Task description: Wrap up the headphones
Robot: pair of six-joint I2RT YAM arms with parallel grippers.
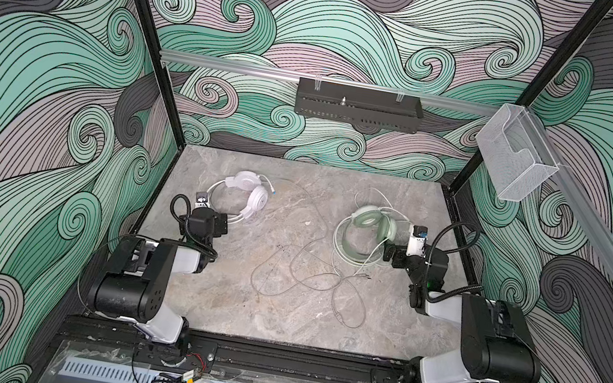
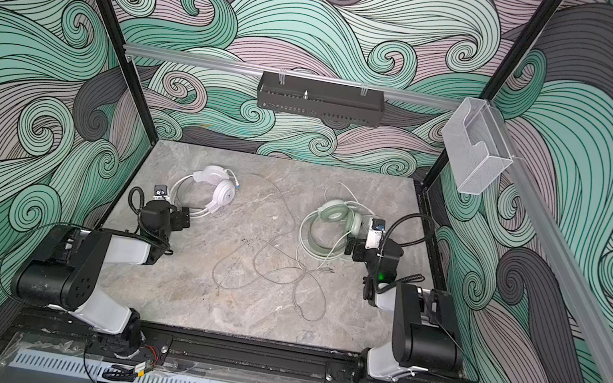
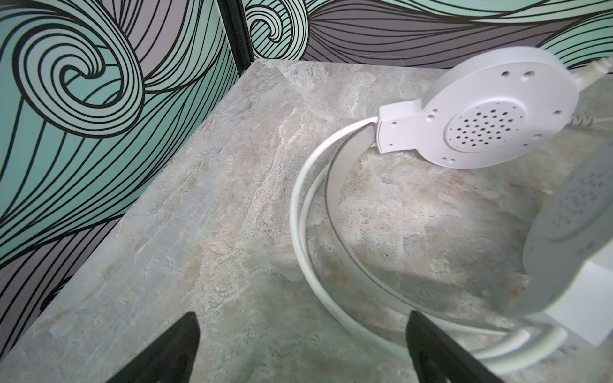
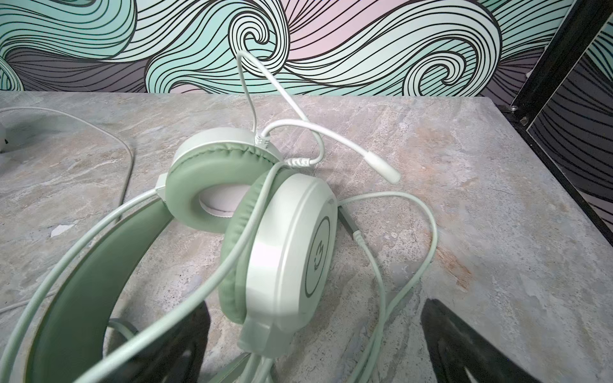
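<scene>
- Black left fingers (image 3: 438,351): spread wide, pinching nothing; set about part of the band of the white headset (image 3: 491,109), one tip just over that band.
- Black right fingers (image 4: 461,348): spread wide too, gripping nothing; placed either side of the near earcup of the mint headset (image 4: 285,252); contact impossible to tell.
- Around that earcup: a mint cable (image 4: 247,238) draped loosely across the pad, with the microphone boom (image 4: 381,165) sticking out beyond it; draped, not wound.
- Further out, in both top views: white headset on the far left part of the grey stone-look surface (image 1: 274,322), mint headset on the far right part, the two well apart.
- Between and in front of them: thin cables (image 1: 338,278) sprawling in loose, crossing loops over the middle of the surface.
- Progress, as a judgement: nothing wrapped; looks like the very start, each arm merely poised at its own headset.
- Left to do, by the same judgement: gather each cable, free it where the loops cross, wind it around its own headset, secure the end.
</scene>
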